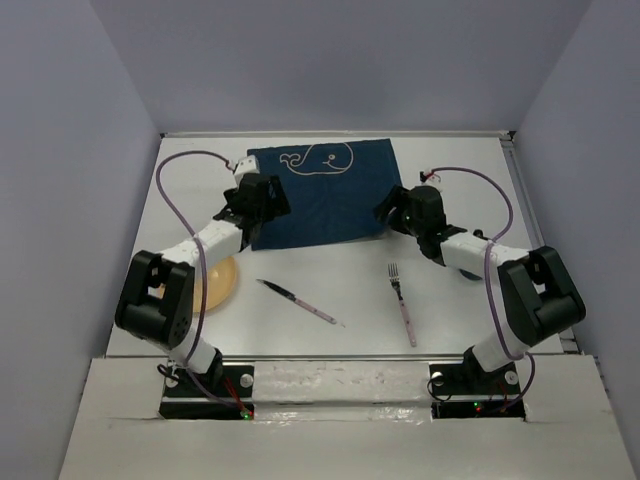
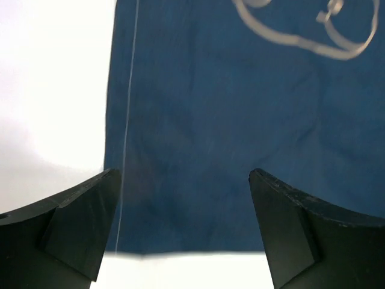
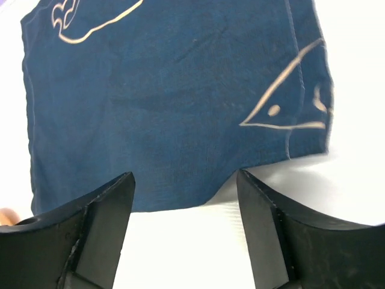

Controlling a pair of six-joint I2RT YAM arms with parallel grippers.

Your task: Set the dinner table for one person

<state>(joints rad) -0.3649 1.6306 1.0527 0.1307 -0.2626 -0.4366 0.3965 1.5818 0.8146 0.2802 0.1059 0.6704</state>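
Observation:
A navy placemat (image 1: 325,195) with a white whale drawing lies flat on the far half of the white dinner table (image 1: 340,290). My left gripper (image 1: 255,205) is open over the mat's near left corner (image 2: 198,150). My right gripper (image 1: 392,212) is open at the mat's near right corner (image 3: 168,108); neither holds anything. A knife (image 1: 300,302) with a black blade and pink handle lies at the near middle. A fork (image 1: 402,303) with a pink handle lies to its right. A yellow plate (image 1: 215,282) sits at the near left, partly under my left arm.
A dark round object (image 1: 468,272) peeks out from under my right forearm. A rail (image 1: 535,220) runs along the table's right edge. Grey walls close in the far side and both sides.

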